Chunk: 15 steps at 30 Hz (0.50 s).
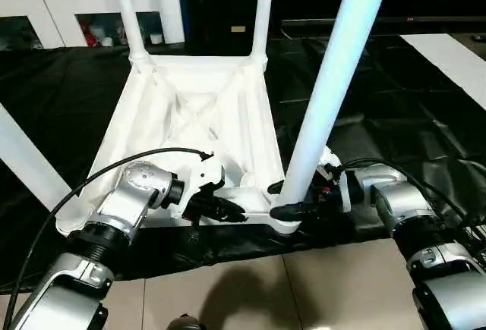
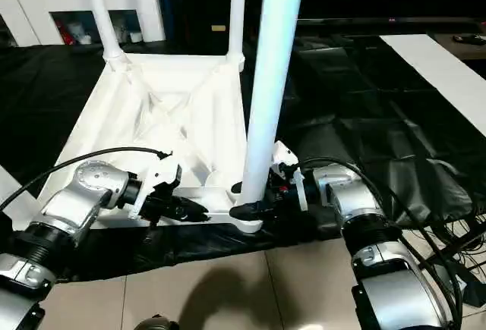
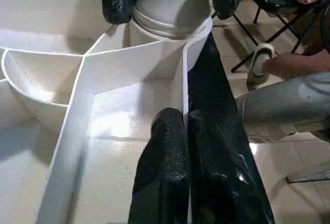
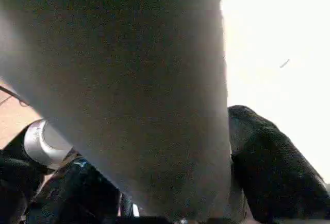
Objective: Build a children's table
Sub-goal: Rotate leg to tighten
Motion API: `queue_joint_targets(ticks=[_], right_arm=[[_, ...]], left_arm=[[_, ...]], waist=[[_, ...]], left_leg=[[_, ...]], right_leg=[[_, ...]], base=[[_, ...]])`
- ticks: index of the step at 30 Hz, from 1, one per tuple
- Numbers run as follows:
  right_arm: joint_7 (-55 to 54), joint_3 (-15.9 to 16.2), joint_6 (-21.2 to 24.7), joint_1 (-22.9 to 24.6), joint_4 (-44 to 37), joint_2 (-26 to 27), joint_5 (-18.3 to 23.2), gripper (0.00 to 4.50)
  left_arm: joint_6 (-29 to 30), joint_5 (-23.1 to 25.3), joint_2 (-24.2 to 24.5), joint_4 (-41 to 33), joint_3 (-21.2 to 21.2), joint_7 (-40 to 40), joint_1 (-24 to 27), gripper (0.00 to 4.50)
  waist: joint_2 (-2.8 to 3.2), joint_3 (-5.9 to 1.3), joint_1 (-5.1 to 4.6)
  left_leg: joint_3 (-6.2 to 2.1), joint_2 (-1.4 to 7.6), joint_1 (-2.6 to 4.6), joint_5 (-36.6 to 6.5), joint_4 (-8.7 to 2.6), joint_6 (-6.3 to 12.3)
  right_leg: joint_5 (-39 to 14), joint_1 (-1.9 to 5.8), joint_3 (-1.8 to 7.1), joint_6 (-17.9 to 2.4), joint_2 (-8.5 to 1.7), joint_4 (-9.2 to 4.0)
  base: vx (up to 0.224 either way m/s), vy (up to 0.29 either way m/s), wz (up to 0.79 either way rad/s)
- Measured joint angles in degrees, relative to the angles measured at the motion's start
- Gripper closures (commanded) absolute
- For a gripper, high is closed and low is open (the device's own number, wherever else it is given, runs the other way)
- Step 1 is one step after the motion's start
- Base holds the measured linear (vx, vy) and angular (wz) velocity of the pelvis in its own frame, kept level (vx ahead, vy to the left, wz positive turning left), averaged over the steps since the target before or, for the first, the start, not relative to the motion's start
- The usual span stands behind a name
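Nearest, right tool (image 1: 282,199) clenched around the upright near-corner leg (image 1: 334,80) at its socket, long axis vertical, left tool (image 1: 228,210) pinching the rim of the upturned table top (image 1: 197,129) just beside, on black floor sheeting (image 1: 395,117).

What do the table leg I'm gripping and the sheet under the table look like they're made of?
The leg looks like smooth white plastic tube, its surface even and faintly glossy. The black sheet looks like thin plastic film or coated fabric: it wrinkles and shines.
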Motion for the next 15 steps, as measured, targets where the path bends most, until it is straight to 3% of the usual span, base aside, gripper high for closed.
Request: queue_joint_targets(ticks=[9, 15], right_arm=[[0.65, -0.27, 0.51, 1.10, -2.43, -0.09, 0.48, 2.11], [-5.59, -3.80, 1.65, 5.38, -5.17, 1.65, 2.36, 2.14]], left_arm=[[-0.29, 0.02, -0.01, 0.03, -0.14, -0.06, 0.00, 4.50], [0.10, 1.05, -1.60, 0.64, -0.11, 3.70, 0.00, 4.50]], waist=[[0.01, -0.01, 0.10], [0.02, -0.03, -0.13]], left_leg=[[-0.04, 0.01, 0.02, 0.00, 0.20, -0.01], [-0.05, 0.01, 0.10, 0.01, 0.29, -0.02]], right_leg=[[0.00, 0.10, 0.03, 0.00, -0.02, 0.13], [0.02, 0.17, 0.10, 0.02, -0.03, 0.22]], base=[[0.000, 0.000, 0.00], [0.000, 0.000, 0.00]])
